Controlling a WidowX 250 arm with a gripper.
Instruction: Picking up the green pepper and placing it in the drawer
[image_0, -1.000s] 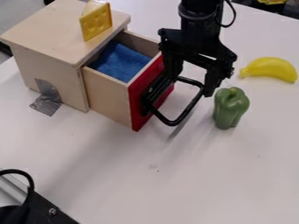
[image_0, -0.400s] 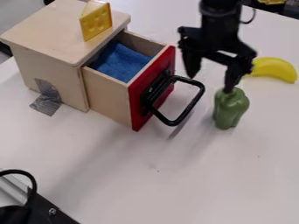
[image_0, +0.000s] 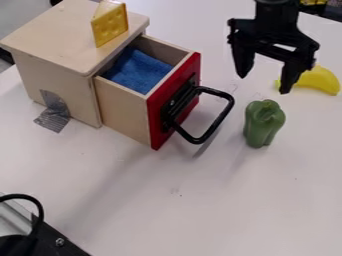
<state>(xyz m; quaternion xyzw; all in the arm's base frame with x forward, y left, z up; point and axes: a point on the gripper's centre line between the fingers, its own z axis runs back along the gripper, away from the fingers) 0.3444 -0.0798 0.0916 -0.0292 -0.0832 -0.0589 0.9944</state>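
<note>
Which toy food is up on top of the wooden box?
The yellow cheese wedge. It stands on top of the wooden box, while the green pepper and the banana are down on the white table.

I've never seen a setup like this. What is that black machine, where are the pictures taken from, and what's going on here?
The black machine is a robot arm coming in from the top edge; its jaws hang open and empty over the white table. Every picture comes from one fixed camera looking down at a slant.

On the table stand a green pepper and, behind it, a yellow banana. To the left is a wooden box with a cheese wedge on top. Its red-fronted drawer is pulled out, with a blue cloth inside. The job is to put the pepper in there.
</note>
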